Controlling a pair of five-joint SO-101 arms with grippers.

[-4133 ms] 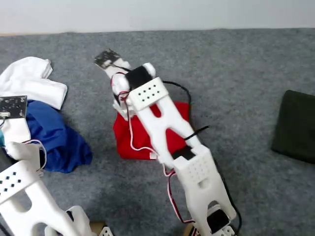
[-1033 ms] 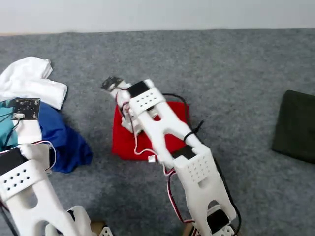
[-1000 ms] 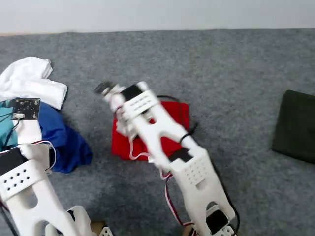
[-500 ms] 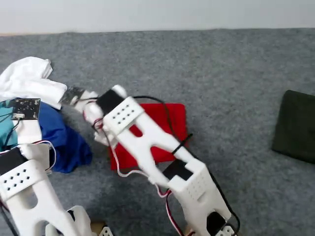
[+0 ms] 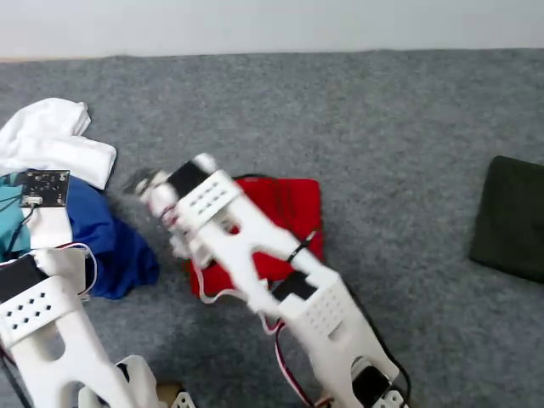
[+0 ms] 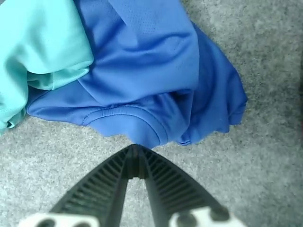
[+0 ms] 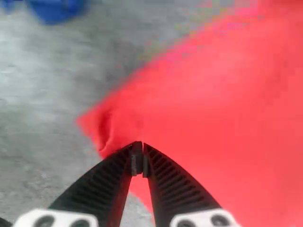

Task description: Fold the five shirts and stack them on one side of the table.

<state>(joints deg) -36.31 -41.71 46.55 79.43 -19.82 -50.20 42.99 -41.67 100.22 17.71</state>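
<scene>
Near the middle of the grey carpeted surface (image 5: 408, 127), your right fingers (image 7: 111, 182) are closed on a puckered corner of the red fabric shirt (image 7: 213, 94). Your left fingers (image 6: 106, 182) are closed on nothing, over bare surface just beside the crumpled blue shirt (image 6: 151, 71), which touches a teal shirt (image 6: 38, 47). Beyond those 2 lies a crumpled white shirt (image 5: 51, 140); 1 folded dark green shirt (image 5: 510, 217) sits well apart at the opposite edge.
</scene>
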